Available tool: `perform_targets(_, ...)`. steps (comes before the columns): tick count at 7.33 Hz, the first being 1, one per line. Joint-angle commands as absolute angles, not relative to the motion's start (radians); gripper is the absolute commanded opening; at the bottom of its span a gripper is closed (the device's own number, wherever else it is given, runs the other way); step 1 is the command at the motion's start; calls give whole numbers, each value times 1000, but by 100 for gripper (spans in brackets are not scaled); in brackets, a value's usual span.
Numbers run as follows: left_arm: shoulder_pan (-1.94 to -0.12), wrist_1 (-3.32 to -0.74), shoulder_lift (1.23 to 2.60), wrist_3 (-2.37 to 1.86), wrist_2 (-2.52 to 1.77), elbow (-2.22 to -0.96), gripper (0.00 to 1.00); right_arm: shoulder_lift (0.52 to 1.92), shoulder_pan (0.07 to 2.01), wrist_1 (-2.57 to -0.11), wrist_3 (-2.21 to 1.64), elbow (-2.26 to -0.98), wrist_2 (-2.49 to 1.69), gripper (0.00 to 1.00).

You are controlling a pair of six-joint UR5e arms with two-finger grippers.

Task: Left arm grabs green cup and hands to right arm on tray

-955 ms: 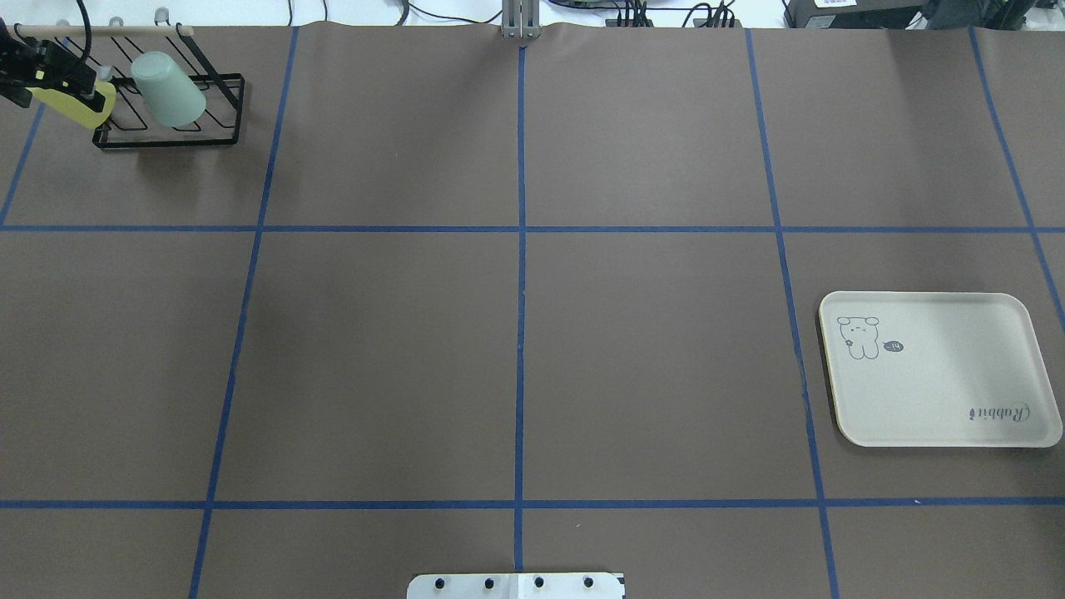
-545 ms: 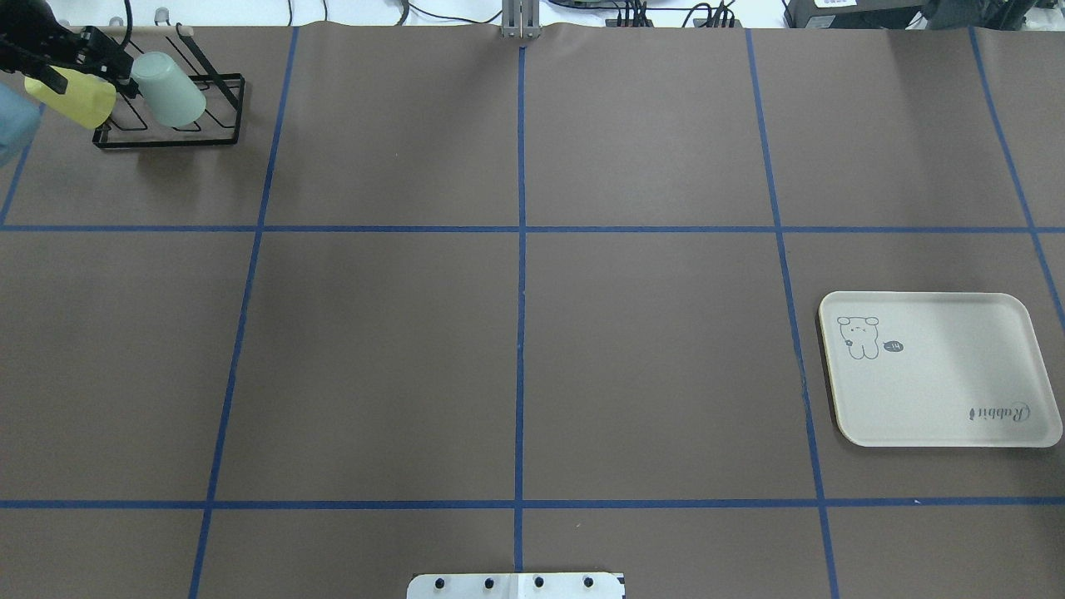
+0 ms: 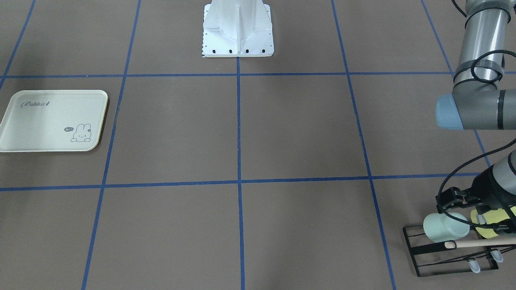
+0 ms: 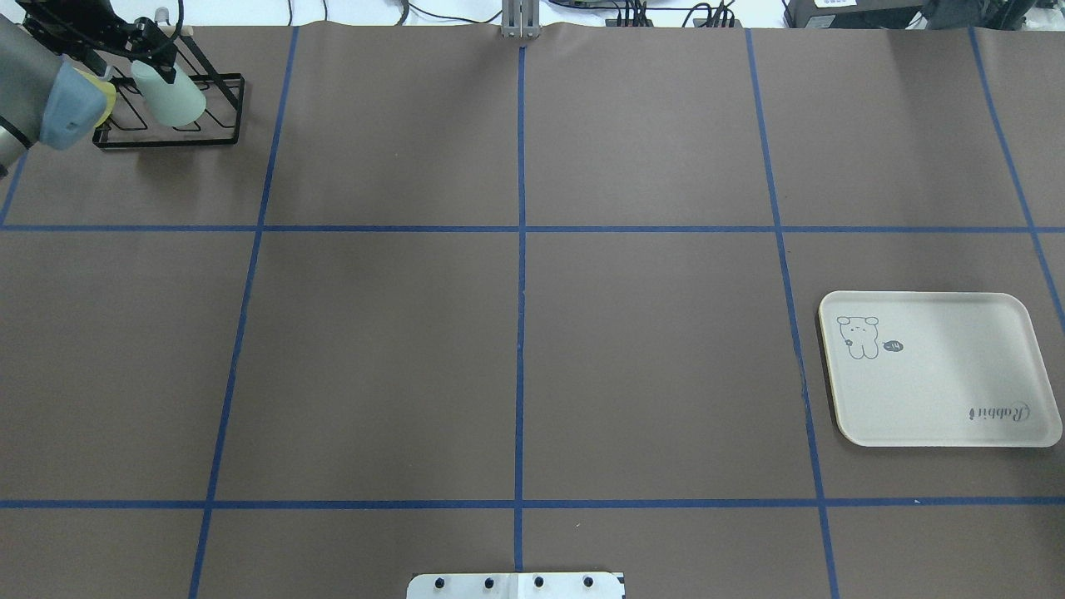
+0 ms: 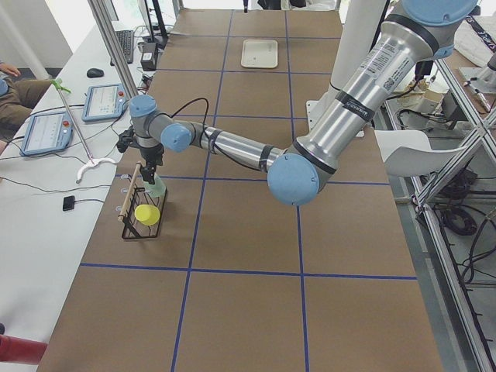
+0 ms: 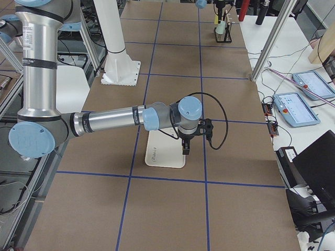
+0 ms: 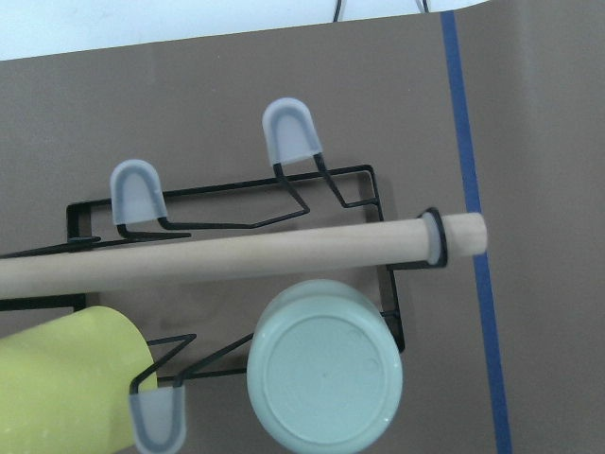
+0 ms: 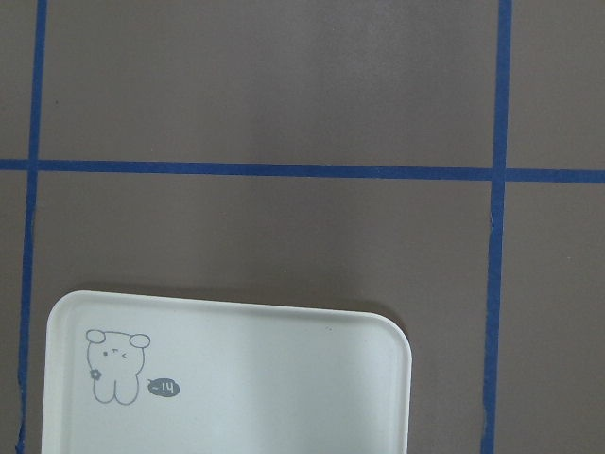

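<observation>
The green cup (image 4: 175,100) sits upside down on a black wire rack at the table's far left corner. It also shows in the front view (image 3: 445,227) and, bottom up, in the left wrist view (image 7: 324,376). My left gripper (image 4: 154,48) hovers right above it, looks open and holds nothing; its fingers do not show in the wrist view. The tray (image 4: 940,370) lies bare at the right and shows in the right wrist view (image 8: 236,378). My right gripper (image 6: 186,149) hangs over the tray's edge; I cannot tell if it is open.
The black wire rack (image 4: 223,112) has a wooden rod (image 7: 236,251) across its top. A yellow-green cup (image 3: 494,221) sits on it beside the green cup. The white robot base (image 3: 238,30) stands at the table's middle edge.
My left arm has swung to the right, from over the yellow-green cup to over the green cup. The cups and the tray have not moved.
</observation>
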State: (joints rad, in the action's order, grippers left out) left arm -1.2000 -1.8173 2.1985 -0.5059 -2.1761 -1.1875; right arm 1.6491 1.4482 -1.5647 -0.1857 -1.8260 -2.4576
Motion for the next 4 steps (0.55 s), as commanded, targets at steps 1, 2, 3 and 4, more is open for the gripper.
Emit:
perform_targets(1, -1187, -1876, 2221, -543, -2172, -1132, 99, 1649, 1445, -1565, -186, -1825, -2457, 100)
perform_targets(2, -1186, -1875, 2223, -543, -2172, -1132, 98, 1649, 1443, -1560, -186, -1824, -2457, 100)
perform_targets(3, -1184, -1875, 2221, -543, -2172, -1129, 98, 1649, 1442, -1560, -186, -1824, -2457, 100)
perform_targets(4, -1181, -1878, 2223, -542, -2172, -1117, 98, 1649, 1439, -1562, -186, -1824, -2457, 100)
